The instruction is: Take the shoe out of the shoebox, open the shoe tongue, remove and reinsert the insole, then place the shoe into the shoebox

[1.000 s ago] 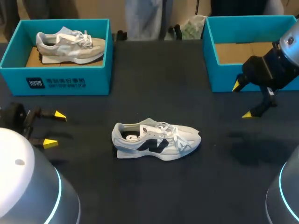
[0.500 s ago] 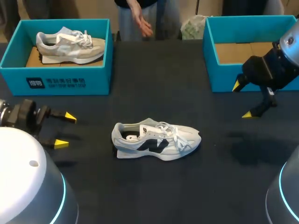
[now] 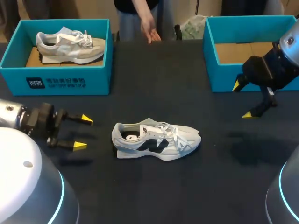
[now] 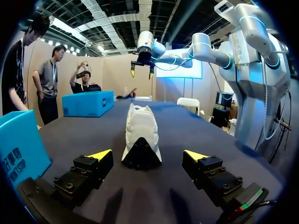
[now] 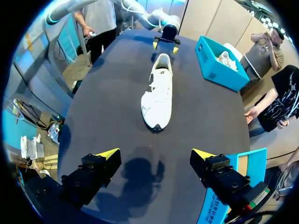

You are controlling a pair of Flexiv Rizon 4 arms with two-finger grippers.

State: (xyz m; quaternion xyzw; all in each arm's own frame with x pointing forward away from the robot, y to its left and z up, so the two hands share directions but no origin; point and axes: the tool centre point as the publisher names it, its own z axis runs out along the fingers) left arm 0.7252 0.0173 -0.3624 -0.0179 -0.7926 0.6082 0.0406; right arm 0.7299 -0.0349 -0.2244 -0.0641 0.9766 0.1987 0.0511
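A white and grey shoe (image 3: 156, 140) with a dark side logo lies on its sole in the middle of the black table, toe to the right. My left gripper (image 3: 83, 133) stands open a short way left of its heel, level with the table. In the left wrist view the shoe's heel (image 4: 140, 135) is just ahead of the open left gripper (image 4: 148, 156). My right gripper (image 3: 243, 100) hangs open near the right shoebox (image 3: 212, 74), well to the right of the toe. From the right wrist view the shoe (image 5: 156, 93) lies ahead of the open right gripper (image 5: 156, 154), toe nearest.
A teal shoebox (image 3: 56, 77) at the back left holds a second grey shoe (image 3: 70, 46). The teal box at the back right shows only its cardboard floor. A person's hand (image 3: 150, 30) hangs at the table's far edge.
My left gripper has moved right along the table toward the shoe's heel. The right arm and the shoe have not moved. A person's hand has appeared at the far edge.
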